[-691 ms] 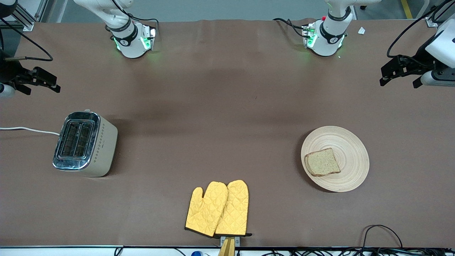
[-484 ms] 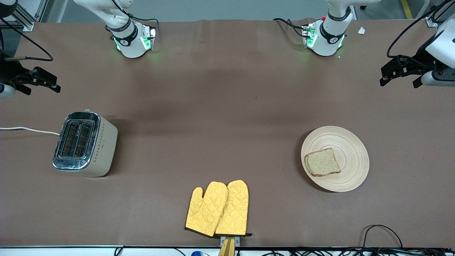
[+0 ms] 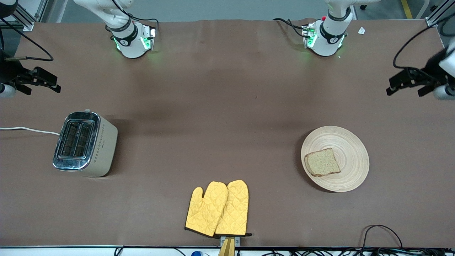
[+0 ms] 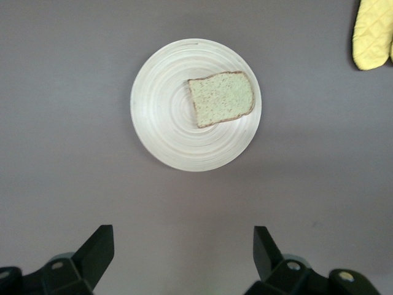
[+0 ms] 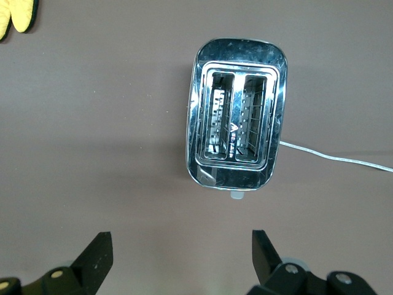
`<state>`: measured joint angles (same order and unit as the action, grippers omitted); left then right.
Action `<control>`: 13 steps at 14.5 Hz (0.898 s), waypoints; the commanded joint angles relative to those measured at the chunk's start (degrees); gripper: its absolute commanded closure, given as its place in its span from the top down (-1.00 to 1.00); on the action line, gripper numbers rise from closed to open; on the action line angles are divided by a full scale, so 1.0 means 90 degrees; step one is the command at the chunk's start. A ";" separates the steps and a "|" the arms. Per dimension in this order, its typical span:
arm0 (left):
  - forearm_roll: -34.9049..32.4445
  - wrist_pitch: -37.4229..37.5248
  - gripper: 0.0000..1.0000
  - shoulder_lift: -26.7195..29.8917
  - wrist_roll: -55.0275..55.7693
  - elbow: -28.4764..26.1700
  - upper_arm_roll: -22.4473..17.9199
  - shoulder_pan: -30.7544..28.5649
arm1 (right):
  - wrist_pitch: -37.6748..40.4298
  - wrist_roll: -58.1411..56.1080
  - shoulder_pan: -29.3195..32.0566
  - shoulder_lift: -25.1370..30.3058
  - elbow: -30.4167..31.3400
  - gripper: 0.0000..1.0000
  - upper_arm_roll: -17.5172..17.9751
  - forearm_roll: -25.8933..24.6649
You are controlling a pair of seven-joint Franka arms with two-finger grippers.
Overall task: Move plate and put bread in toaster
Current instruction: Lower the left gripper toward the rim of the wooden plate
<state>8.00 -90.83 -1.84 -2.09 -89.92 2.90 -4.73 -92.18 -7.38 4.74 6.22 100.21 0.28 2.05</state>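
The light wooden plate (image 3: 350, 156) lies toward the left arm's end of the table. The slice of brown bread (image 3: 322, 162) rests flat on it. In the left wrist view the plate (image 4: 166, 117) and bread (image 4: 221, 98) show whole. My left gripper (image 3: 405, 91) hangs open and empty in the air over the table's edge at that end, apart from the plate; its own view shows the jaws (image 4: 182, 236) wide over bare table. The cream toaster (image 3: 85, 144) stands at the right arm's end with both slots empty (image 5: 236, 123). My right gripper (image 3: 41, 88) hovers open above the table there (image 5: 181, 239).
A pair of yellow oven mitts (image 3: 217, 209) lies near the table's front edge, between toaster and plate. The toaster's white cord (image 3: 28, 129) runs off the table's end. Black cables (image 3: 382, 231) loop at the front edge near the plate.
My left gripper has shifted a little lower in the front view and toward the table's end. The right arm, plate, bread and toaster have not moved.
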 commanded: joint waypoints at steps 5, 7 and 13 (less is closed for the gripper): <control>0.1610 -0.0638 1.00 -0.1796 -0.1193 0.0362 -0.0009 -0.1320 | -0.0031 0.0058 0.0040 0.0090 0.0066 1.00 0.0037 0.0017; 0.1892 -0.0922 1.00 -0.2176 -0.1223 0.0362 -0.0009 -0.1466 | -0.0021 0.0058 0.0049 0.0090 0.0086 1.00 0.0037 0.0017; 0.3502 -0.1236 1.00 -0.3514 -0.2705 0.0372 -0.0009 -0.2159 | -0.0265 0.0058 0.0040 0.0061 0.0154 1.00 0.0037 0.0056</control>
<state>35.01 -101.64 -29.49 -22.76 -88.48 2.46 -22.24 -93.21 -7.38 4.74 6.21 100.33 0.30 2.10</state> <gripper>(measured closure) 0.000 0.000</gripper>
